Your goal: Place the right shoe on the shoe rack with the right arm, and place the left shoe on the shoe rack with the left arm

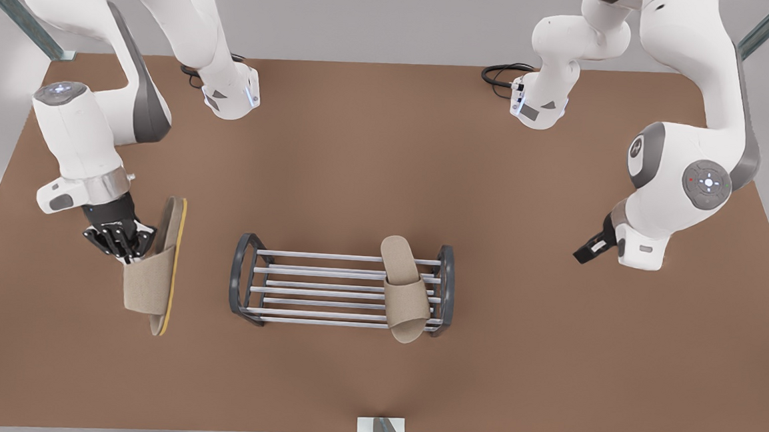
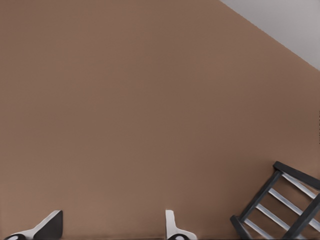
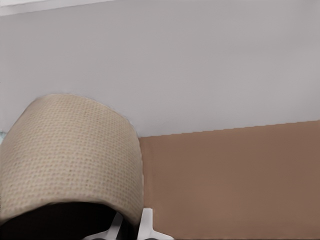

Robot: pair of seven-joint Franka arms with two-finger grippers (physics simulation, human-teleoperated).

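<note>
**Two slippers, one rack, two arms: present positions**

Right shoe (image 1: 154,275): beige slide slipper, yellow sole edge showing, tipped up on its side at the front view's left of the shoe rack (image 1: 342,292) and apart from it. Its fabric strap (image 3: 70,160) is pinched by the right gripper (image 1: 130,248), whose fingers (image 3: 146,222) are closed narrowly on the strap's edge. The right arm (image 1: 82,137) slants down to it from the far left of the front view.

Left shoe (image 1: 403,287): matching slipper, lying sole-down across the rack's silver bars at the end toward the front view's right, beside the dark end frame. Its toe overhangs the near edge; nothing grips it.

Shoe rack: low, silver bars between two dark grey end frames, standing on the brown table (image 1: 375,142) near its middle. One corner (image 2: 280,205) appears in the left wrist view.

Left gripper (image 1: 593,245): at the front view's right, well apart from the rack, above bare table. Fingers (image 2: 172,225) spread wide, holding nothing. The left arm (image 1: 687,181) waits there.
</note>
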